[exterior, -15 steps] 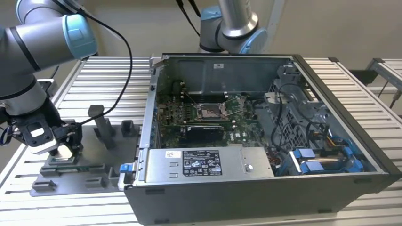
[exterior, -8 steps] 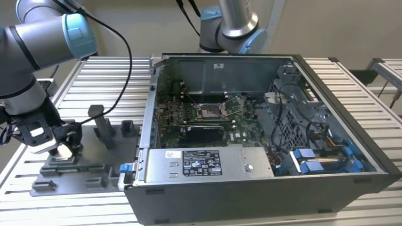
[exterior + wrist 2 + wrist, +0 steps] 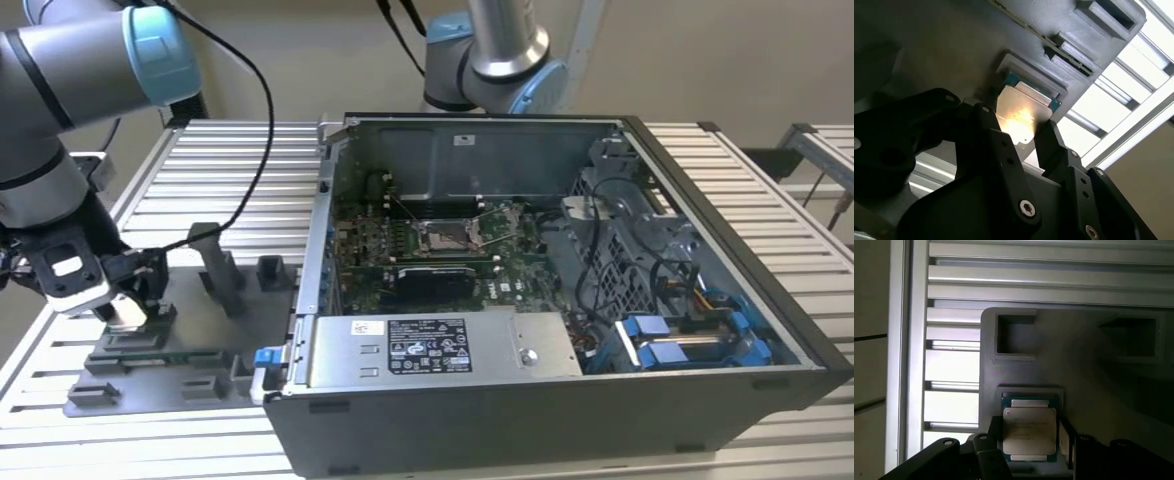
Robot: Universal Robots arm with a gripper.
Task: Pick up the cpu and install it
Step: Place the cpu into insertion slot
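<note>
First wrist view: cpu (image 3: 1029, 432) held between gripper's fingers at grey fixture (image 3: 1079, 370) on slatted table (image 3: 1029, 285)

An open computer case (image 3: 534, 425) fills the centre and right of the exterior view, on a slatted metal surface (image 3: 240, 160). Inside, a power supply (image 3: 441, 345) lies along the near wall, with blue brackets (image 3: 667, 345) at lower right. A grey fixture plate (image 3: 200, 345) lies at lower left.

cpu (image 3: 1029, 432) is gripped in the end effector's fingers, at a fixture (image 3: 200, 335) pocket on the table (image 3: 214, 150). Computer case (image 3: 561, 400) is well off toward the exterior view's right, socket (image 3: 447, 235) inside.
</note>
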